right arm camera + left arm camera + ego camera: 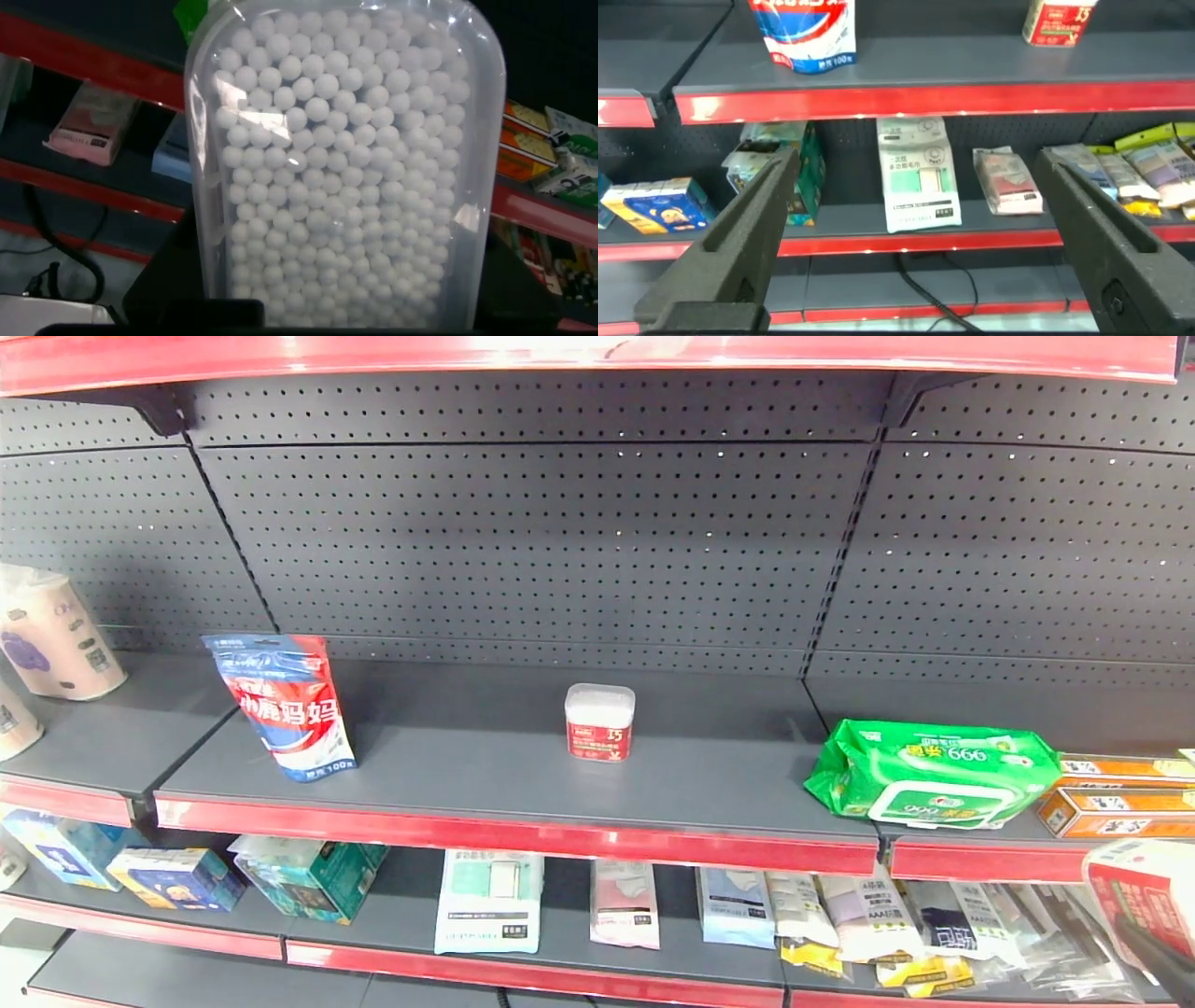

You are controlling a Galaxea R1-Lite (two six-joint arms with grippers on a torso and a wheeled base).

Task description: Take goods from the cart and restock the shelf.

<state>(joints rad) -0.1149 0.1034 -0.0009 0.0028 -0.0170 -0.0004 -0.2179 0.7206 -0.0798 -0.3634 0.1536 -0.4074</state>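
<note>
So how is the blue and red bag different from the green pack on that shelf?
The blue and red bag stands upright, while the green pack lies down. The bag is tall and narrow; the green pack is wide and low. The bag stands alone toward the left, but the green pack sits at the right, beside the orange boxes. Both are soft packets on the same grey shelf.

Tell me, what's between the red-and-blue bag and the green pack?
One little swab box stands upright there, touching neither the bag nor the green pack; the shelf around it is bare. The head view shows it.
</note>
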